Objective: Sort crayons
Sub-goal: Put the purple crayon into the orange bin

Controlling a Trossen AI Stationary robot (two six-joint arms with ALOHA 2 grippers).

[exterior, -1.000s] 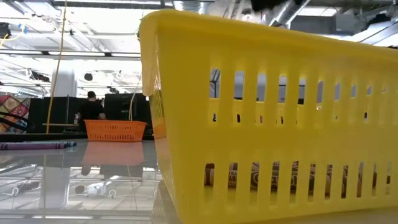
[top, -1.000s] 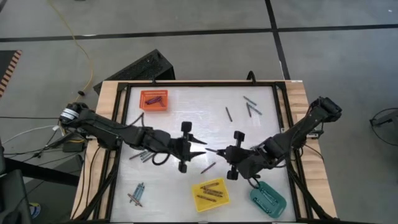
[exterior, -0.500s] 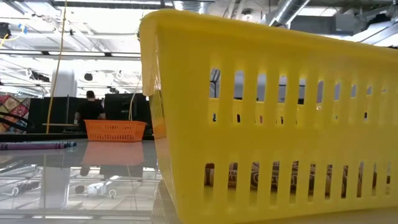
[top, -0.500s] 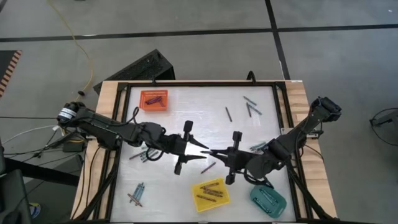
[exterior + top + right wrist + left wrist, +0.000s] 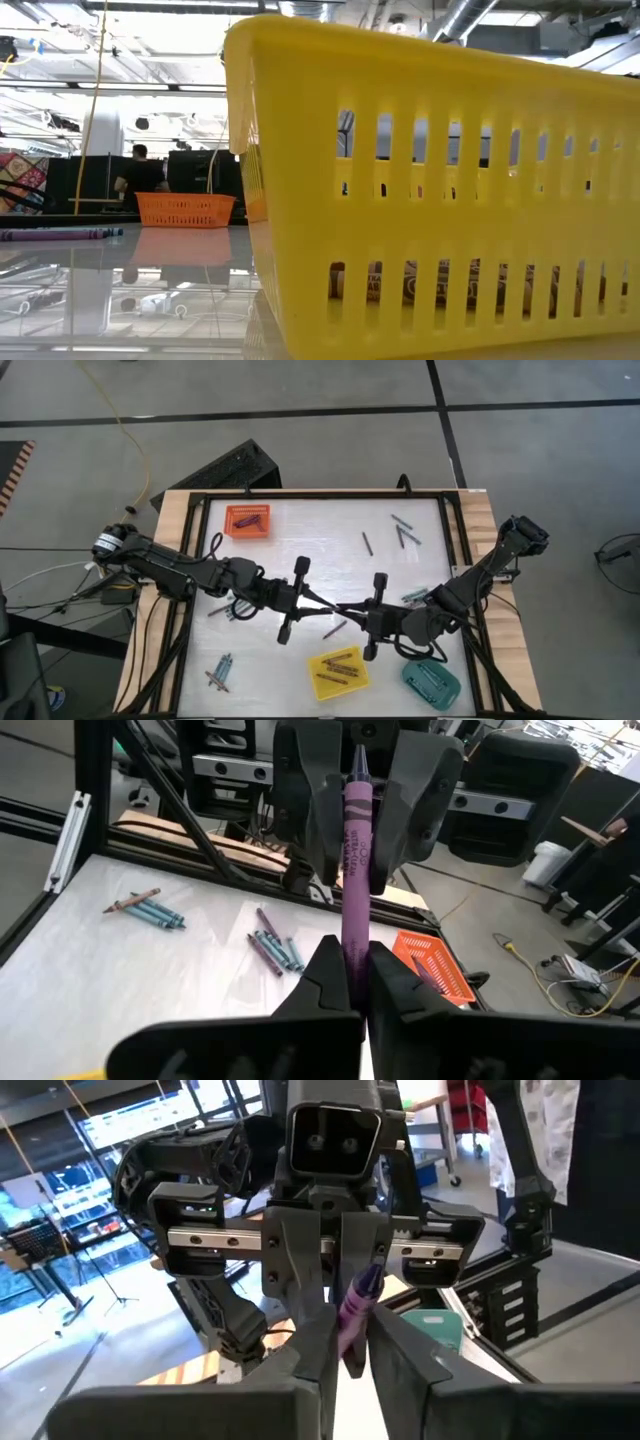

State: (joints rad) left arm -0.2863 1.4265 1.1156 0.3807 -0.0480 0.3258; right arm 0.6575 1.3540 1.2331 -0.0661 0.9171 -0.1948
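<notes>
A purple crayon [image 5: 355,850] hangs above the table's middle between my two grippers, which point at each other. My left gripper [image 5: 318,603] comes from the left and is shut on the crayon's far, pointed half. My right gripper [image 5: 346,608] comes from the right and is shut on its other end. Loose crayons lie flat on the white table at the back right [image 5: 403,530], at the left [image 5: 232,610], near left [image 5: 220,672] and just below the grippers [image 5: 335,628]. More crayons lie in the orange tray [image 5: 247,520] and the yellow tray [image 5: 338,672]. My left gripper pinches the crayon's pointed half [image 5: 357,795] between its two fingers [image 5: 310,815]. It comes level from the table's left, fingers lying along the crayon. The crayon is clear of the table. My right gripper pinches the crayon's blunt end [image 5: 352,955] between its two fingers, level from the table's right. The crayon sticks straight out ahead of the fingers, in line with them, toward my left gripper.
A teal tray [image 5: 431,682] stands at the near right, beside the yellow one. In the low view the yellow tray [image 5: 440,200] fills the foreground and the orange tray [image 5: 185,210] stands far back. A black frame [image 5: 320,495] rims the table. A person stands in the room behind.
My left gripper's fingers, spread wide in a V around the crayon's free end, have shut on it. My right gripper has edged a little toward the table's left, still holding the crayon. The crayon stays level above the table.
</notes>
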